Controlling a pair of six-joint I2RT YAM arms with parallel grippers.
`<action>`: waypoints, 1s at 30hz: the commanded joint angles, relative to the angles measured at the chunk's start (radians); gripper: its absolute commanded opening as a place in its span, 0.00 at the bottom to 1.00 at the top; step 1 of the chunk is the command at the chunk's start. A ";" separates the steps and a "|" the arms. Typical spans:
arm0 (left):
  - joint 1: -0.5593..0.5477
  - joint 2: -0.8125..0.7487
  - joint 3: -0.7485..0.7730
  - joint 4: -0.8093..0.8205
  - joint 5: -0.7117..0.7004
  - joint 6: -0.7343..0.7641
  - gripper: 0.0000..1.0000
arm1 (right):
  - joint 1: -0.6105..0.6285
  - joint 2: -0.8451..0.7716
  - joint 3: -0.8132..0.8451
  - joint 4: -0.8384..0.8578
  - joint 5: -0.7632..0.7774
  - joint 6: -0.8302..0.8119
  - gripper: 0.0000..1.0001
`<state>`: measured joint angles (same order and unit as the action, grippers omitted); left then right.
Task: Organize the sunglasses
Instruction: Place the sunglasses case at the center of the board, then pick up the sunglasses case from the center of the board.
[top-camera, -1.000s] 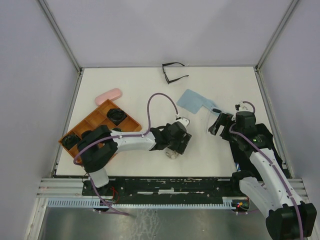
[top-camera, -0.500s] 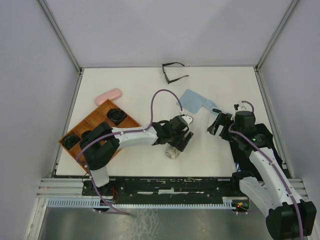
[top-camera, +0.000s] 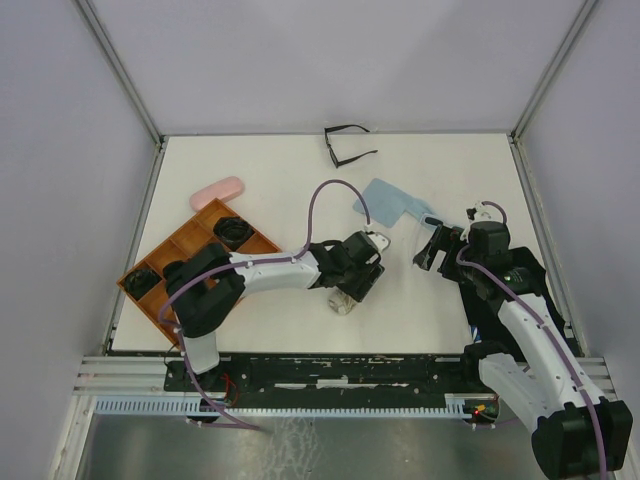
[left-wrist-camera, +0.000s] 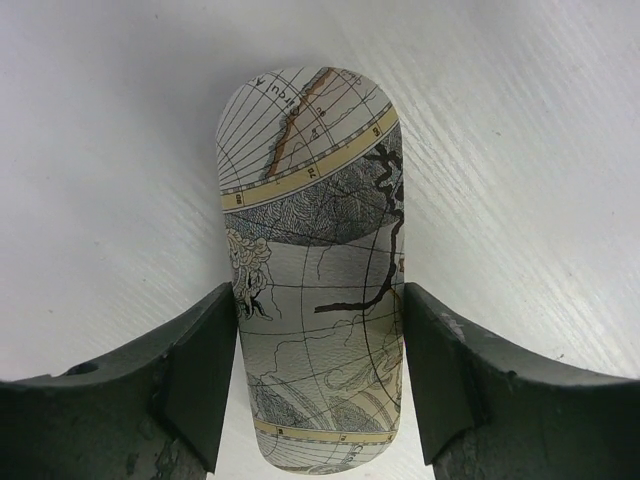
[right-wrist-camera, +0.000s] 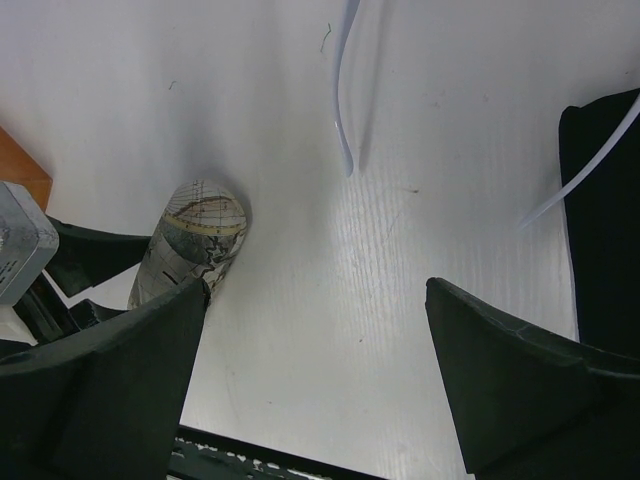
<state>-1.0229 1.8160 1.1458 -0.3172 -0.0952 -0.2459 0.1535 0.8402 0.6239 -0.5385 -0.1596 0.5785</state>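
Note:
A pair of sunglasses (top-camera: 345, 146) with a thin black frame lies open at the table's far edge. Three dark items (top-camera: 232, 230) (top-camera: 146, 281) sit in compartments of the orange tray (top-camera: 263, 243). My left gripper (top-camera: 350, 288) (left-wrist-camera: 320, 385) is low over a map-patterned case (left-wrist-camera: 315, 230) (top-camera: 342, 304) that lies on the table. Both fingers (left-wrist-camera: 205, 370) press flat against its sides. In the right wrist view the same case (right-wrist-camera: 192, 240) shows at the left. My right gripper (top-camera: 431, 250) (right-wrist-camera: 320, 385) hangs wide open over bare table, holding nothing.
A pink case (top-camera: 217, 191) lies behind the tray. A light-blue cloth (top-camera: 384, 200) lies centre-right, with a pale translucent object (top-camera: 423, 226) just ahead of the right gripper. Thin white strands (right-wrist-camera: 342, 100) and a black shape (right-wrist-camera: 603, 200) border the right wrist view.
My left gripper has shifted slightly left and forward over the patterned case, and its fingers have narrowed onto the case's sides. The right arm has stayed still.

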 joint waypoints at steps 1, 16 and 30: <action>-0.001 0.012 0.041 -0.008 0.002 0.057 0.63 | 0.001 0.001 -0.003 0.038 -0.018 -0.011 0.99; 0.141 -0.232 -0.060 0.204 0.231 -0.108 0.03 | 0.001 -0.112 0.001 0.140 -0.130 0.007 0.99; 0.220 -0.486 -0.166 0.360 0.101 -0.248 0.03 | 0.010 -0.070 0.040 0.313 -0.367 0.066 0.97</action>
<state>-0.8062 1.3701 0.9611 0.0025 0.1036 -0.4484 0.1555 0.7444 0.6239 -0.2924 -0.4755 0.6216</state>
